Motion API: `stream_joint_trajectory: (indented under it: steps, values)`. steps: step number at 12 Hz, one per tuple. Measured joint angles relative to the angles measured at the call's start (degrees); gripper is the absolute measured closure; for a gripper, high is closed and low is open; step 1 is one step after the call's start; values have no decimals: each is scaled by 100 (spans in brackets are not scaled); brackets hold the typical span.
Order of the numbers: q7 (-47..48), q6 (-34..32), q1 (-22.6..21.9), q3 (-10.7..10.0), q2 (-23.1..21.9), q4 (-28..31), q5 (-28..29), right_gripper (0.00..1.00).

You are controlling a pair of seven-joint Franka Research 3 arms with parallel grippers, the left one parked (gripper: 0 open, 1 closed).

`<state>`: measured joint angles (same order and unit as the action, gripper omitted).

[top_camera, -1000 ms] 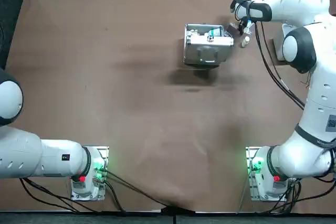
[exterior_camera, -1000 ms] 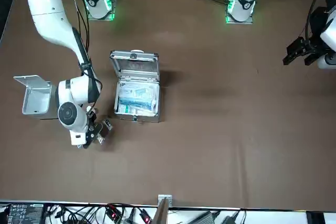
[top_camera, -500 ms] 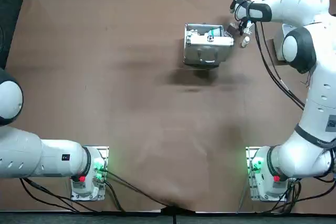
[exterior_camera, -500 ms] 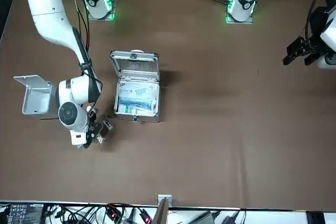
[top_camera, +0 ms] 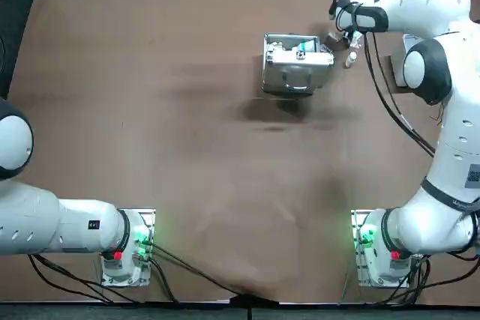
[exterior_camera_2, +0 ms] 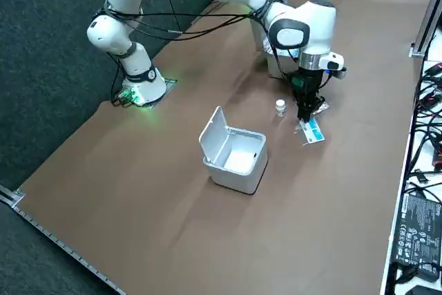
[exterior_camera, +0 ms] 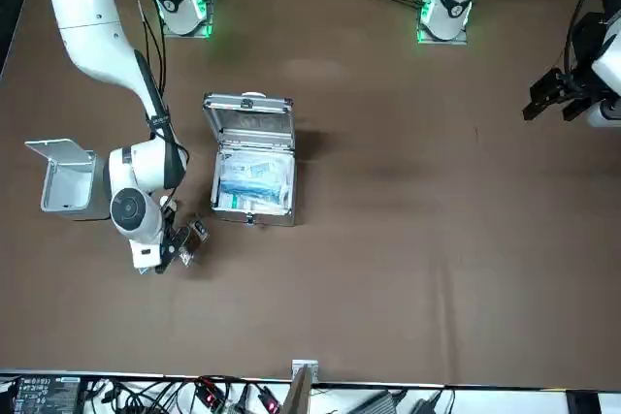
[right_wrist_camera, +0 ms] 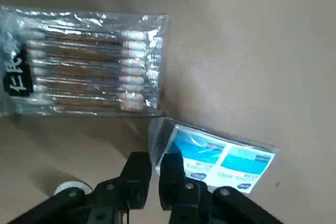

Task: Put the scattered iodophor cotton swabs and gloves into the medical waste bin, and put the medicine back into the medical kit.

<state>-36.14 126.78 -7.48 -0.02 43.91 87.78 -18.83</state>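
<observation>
The fingers (right_wrist_camera: 139, 167) of the right gripper (right_wrist_camera: 155, 159) are drawn almost together, pinching the raised edge of a blue-and-white packet (right_wrist_camera: 220, 161) that otherwise lies flat on the counter (right_wrist_camera: 252, 45). The gripper points straight down at the counter's far right part, near the far edge. Just beside the packet lies a clear pack of iodophor cotton swabs (right_wrist_camera: 84, 80), close to it but not overlapping. A small white-capped medicine bottle (exterior_camera_2: 280, 106) stands upright on the other side of the gripper, near it and apart from both packs. Toward the counter's middle from there, the silver medical kit (top_camera: 296, 65) sits open with its lid upright and packets showing inside. Toward the counter's right edge, the grey medical waste bin (exterior_camera_2: 235, 153) stands with its flap lid raised; its inside looks bare in the side view.
</observation>
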Motion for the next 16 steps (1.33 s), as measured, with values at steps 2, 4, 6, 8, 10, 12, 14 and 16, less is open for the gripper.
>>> stream_joint_trajectory:
  steps: [2, 4, 6, 8, 10, 12, 14, 16]
  values:
    - [-102, 3, 21, -1, -1, -8, -56, 96]
    - [-168, 5, 51, -2, -13, -34, -61, 99]
    - [-179, 29, 78, -3, -46, -103, -61, 99]
    - [-179, -33, 88, -3, -164, -245, -51, 99]
    - [-179, -335, 88, -3, -361, -416, 77, 99]
    - [-179, -739, 88, -2, -615, -597, 249, 99]
    - [-179, -1216, 100, -4, -893, -736, 308, 99]
    - [-182, -1673, 177, -6, -1167, -800, 314, 99]
